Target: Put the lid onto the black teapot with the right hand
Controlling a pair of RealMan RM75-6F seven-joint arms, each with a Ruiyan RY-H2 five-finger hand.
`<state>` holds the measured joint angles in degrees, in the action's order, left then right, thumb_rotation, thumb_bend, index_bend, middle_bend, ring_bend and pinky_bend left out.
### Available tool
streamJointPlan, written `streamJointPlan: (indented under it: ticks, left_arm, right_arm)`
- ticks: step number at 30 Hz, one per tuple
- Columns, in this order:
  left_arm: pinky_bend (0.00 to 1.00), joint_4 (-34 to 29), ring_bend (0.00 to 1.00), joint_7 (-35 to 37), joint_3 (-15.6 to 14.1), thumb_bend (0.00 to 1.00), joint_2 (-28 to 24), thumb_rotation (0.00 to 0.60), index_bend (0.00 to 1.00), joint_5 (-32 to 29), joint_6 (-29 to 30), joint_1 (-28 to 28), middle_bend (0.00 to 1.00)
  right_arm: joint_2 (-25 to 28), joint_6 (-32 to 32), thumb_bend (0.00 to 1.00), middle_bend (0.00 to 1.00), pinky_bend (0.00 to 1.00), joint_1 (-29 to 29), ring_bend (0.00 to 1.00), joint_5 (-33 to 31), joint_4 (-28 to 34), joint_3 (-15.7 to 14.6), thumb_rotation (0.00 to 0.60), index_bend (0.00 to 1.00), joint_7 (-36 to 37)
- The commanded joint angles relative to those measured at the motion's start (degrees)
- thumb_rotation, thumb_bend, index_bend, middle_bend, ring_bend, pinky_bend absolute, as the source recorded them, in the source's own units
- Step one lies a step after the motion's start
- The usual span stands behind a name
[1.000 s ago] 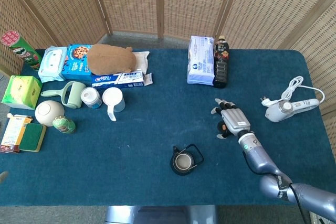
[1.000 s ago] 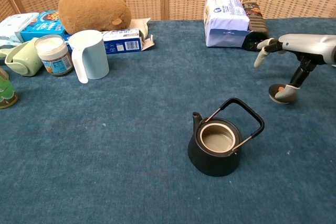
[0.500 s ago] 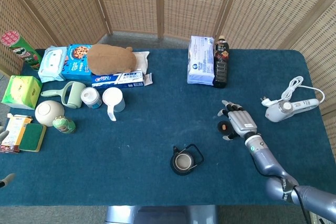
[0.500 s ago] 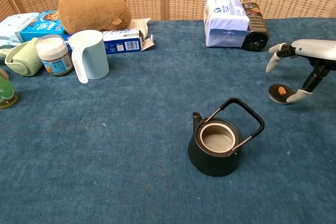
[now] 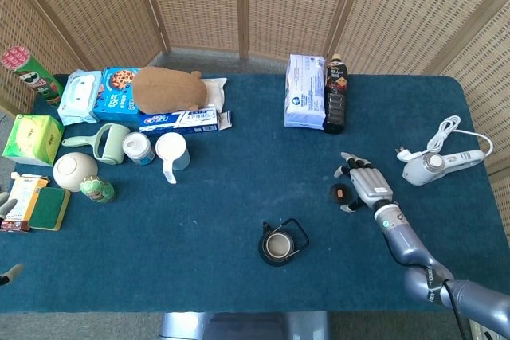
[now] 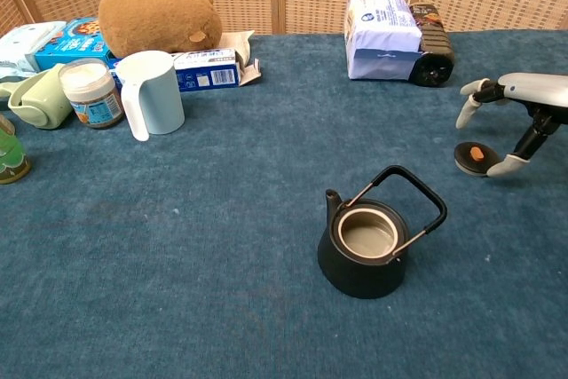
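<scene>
The black teapot (image 5: 280, 245) (image 6: 363, 257) stands uncovered near the table's front edge, its handle up and its mouth showing. Its lid (image 5: 340, 193) (image 6: 470, 156), a dark disc with an orange knob, lies flat on the blue cloth to the right of the pot and farther back. My right hand (image 5: 368, 187) (image 6: 522, 100) hovers just right of the lid, its fingers spread and holding nothing; one fingertip (image 6: 504, 166) sits at the lid's right rim. Only fingertips of my left hand (image 5: 6, 205) show at the left edge of the head view, spread apart.
A white tissue pack (image 6: 380, 30) and a dark bottle (image 5: 335, 95) stand behind the lid. A white hair dryer (image 5: 434, 165) with its cord lies at the right. A mug (image 6: 151, 91), a jar, a plush toy (image 6: 158, 18) and boxes crowd the back left.
My right hand has drawn back to the right off the lid, leaving it uncovered on the cloth. The lid and teapot have stayed put. Left-hand fingertips have come slightly further into view at the left edge.
</scene>
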<state>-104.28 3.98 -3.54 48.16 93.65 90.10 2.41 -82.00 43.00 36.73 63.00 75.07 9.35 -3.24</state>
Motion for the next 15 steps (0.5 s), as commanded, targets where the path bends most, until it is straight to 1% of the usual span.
streamJointPlan:
  ticks: [1,7,15]
  left_arm:
    - [0.06,-0.05,0.00,-0.07,0.02,0.10,0.00,0.600,0.00,-0.02,-0.03,-0.03,0.00]
    - [0.06,-0.01,0.00,0.14,0.05,0.10,-0.01,0.600,0.00,-0.09,0.29,0.11,0.00]
    - [0.06,0.01,0.00,0.39,0.00,0.10,-0.02,0.600,0.00,0.26,0.41,0.08,0.00]
  right_arm:
    - [-0.24,-0.25,0.15,0.02,0.00,0.24,0.00,-0.17,-0.43,-0.04,0.600,0.30,-0.03]
    - [-0.71,-0.81,0.17,0.02,0.00,0.65,0.00,-0.69,-1.06,-0.30,0.600,0.30,-0.32]
    - [-1.14,-0.71,0.17,0.02,0.00,0.66,0.00,-1.02,-1.77,-0.53,0.600,0.30,-0.24]
